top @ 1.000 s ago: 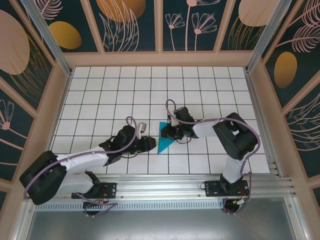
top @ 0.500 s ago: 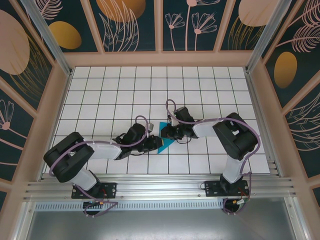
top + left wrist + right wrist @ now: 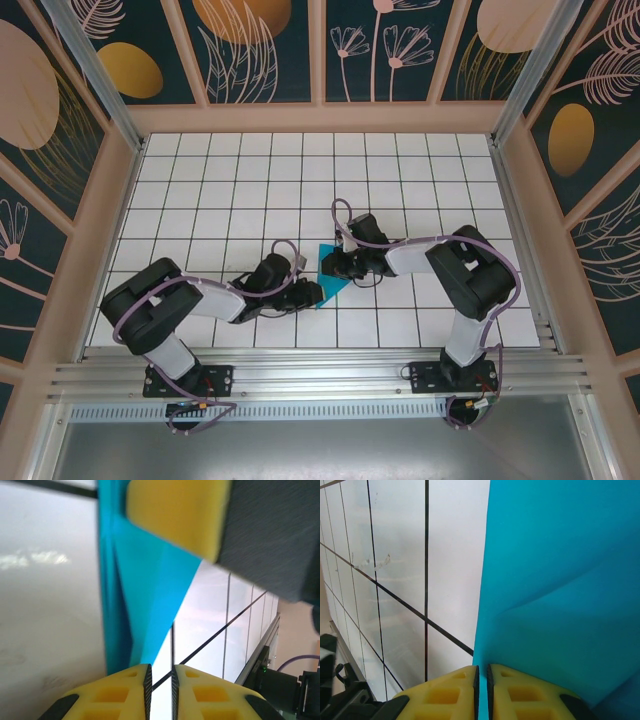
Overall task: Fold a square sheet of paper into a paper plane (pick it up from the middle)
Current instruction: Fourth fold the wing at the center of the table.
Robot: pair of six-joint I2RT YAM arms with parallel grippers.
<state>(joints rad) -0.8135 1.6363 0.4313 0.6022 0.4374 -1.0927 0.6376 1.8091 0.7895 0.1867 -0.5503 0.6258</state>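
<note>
on the table (image 3: 420,180) between both hands sits the folded teal sheet (image 3: 333,277); right hand (image 3: 482,670) pinches its edge, left hand (image 3: 159,669) nearly closed at its tip. risk: uneven tug skews or tears the crease.

Bright, even light falls from above on the white table (image 3: 230,190), leaving only faint, soft shadows under the arms. Ahead and to the left of the left gripper (image 3: 159,680), pale glare washes over the tabletop. The yellow pad (image 3: 175,515) farther ahead is blurred, too close to focus. Ahead of the right gripper (image 3: 482,680), the blue paper (image 3: 560,570) looks saturated and is softly shaded along a fold; grid lines to the gripper's left stay crisp.
</note>
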